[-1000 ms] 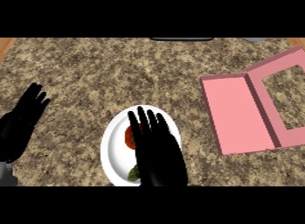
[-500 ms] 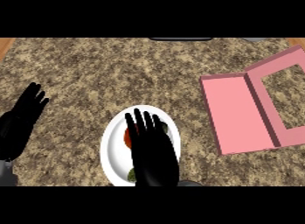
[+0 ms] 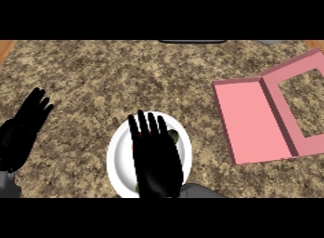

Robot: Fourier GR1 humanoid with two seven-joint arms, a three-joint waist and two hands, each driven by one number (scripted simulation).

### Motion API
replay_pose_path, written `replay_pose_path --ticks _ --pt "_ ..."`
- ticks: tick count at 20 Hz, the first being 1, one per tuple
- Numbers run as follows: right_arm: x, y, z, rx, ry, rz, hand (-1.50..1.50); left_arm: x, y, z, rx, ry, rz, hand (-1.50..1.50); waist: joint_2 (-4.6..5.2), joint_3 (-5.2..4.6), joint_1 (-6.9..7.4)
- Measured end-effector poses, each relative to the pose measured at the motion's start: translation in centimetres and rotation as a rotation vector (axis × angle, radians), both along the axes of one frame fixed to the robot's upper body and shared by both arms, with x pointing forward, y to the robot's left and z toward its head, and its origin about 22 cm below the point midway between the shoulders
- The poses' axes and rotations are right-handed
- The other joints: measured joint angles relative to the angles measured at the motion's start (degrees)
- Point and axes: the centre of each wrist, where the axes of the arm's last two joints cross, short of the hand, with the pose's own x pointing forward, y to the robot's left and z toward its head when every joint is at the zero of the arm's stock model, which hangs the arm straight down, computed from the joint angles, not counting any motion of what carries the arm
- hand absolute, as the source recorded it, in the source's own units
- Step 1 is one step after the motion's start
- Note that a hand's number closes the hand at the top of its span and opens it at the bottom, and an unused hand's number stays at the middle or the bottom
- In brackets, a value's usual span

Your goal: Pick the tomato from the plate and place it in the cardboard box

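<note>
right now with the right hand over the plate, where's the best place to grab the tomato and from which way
Probably from straight above, fingers and thumb closing round its sides. Only a red sliver of the tomato shows, left of the open right hand, on the white plate. A green item lies right of the fingers, so stay left of it. The tomato's full shape is hidden, so this is tentative.
</note>
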Motion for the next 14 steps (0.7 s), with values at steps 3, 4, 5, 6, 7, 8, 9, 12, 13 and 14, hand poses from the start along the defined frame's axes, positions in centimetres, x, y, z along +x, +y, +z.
replay_pose_path --ticks 3,4,5,6,7,8,9,12,13,14 --pt "0.2 0.2 -0.3 -0.014 0.007 -0.006 -1.50 -0.2 0.4 0.0 -0.003 -0.001 0.004 0.00 0.00 0.00 0.00" --pt "0.3 0.2 -0.4 -0.018 0.011 -0.007 -1.50 0.1 0.3 0.0 -0.005 0.001 0.007 0.00 0.00 0.00 -0.05" --pt "0.5 0.2 -0.7 -0.028 0.016 -0.011 -1.50 0.3 0.3 0.0 -0.007 0.003 0.004 0.00 0.01 0.00 -0.06" --pt "0.4 0.4 -1.0 -0.038 0.018 -0.010 -1.50 0.1 -0.2 -0.1 -0.010 0.003 0.004 0.00 0.00 0.00 0.00" --pt "0.3 0.6 -0.9 -0.040 0.018 -0.004 -1.50 0.2 -0.3 0.0 -0.009 0.004 0.004 0.00 0.01 0.00 0.07" --pt "0.5 0.7 -1.4 -0.048 0.025 -0.006 -1.50 -0.1 -0.1 -0.1 -0.010 0.005 0.005 0.00 0.00 0.00 0.12" --pt "0.6 0.9 -1.4 -0.048 0.027 -0.007 -1.50 0.0 -0.2 0.0 -0.008 0.002 0.004 0.00 0.02 0.00 0.16" --pt "0.8 0.9 -1.4 -0.054 0.038 -0.013 -1.50 -0.2 -0.3 0.1 -0.007 -0.001 0.001 0.00 0.00 0.00 0.12" --pt "0.9 1.1 -1.5 -0.065 0.037 -0.014 -1.50 -0.2 -0.5 0.2 -0.007 0.001 0.000 0.00 0.00 0.00 0.20" --pt "0.9 1.1 -1.6 -0.063 0.038 -0.018 -1.50 -0.1 -0.2 0.3 -0.010 0.003 -0.001 0.00 0.00 0.00 0.14"
